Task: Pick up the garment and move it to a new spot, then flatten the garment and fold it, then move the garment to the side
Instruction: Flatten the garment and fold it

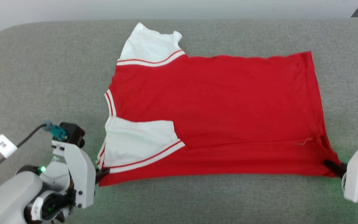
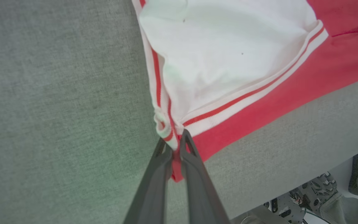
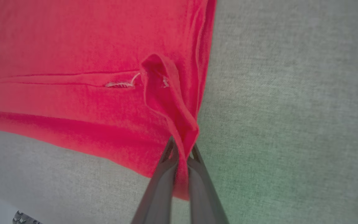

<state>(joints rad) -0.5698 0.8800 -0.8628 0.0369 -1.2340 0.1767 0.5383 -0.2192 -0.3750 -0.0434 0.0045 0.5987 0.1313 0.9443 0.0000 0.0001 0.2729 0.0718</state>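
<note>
The garment (image 1: 216, 112) is a red jersey with white sleeves and red-white striped trim, spread sideways on the grey padded table, plain side up. Its collar end points left, its hem right. My left gripper (image 1: 100, 175) pinches the near left corner, by the folded-in white sleeve (image 1: 138, 140). In the left wrist view the left gripper (image 2: 176, 141) is shut on the garment (image 2: 291, 77) where the striped trim meets red cloth. My right gripper (image 1: 329, 164) holds the near right hem corner. The right wrist view shows the right gripper (image 3: 181, 146) shut on a raised fold of the garment (image 3: 73, 62).
The grey table (image 1: 42, 77) runs well past the garment on the left and far side. A white tag (image 1: 3, 145) on a black cable lies by the left arm. The table's near edge and part of the robot base (image 2: 291, 202) sit close behind the left gripper.
</note>
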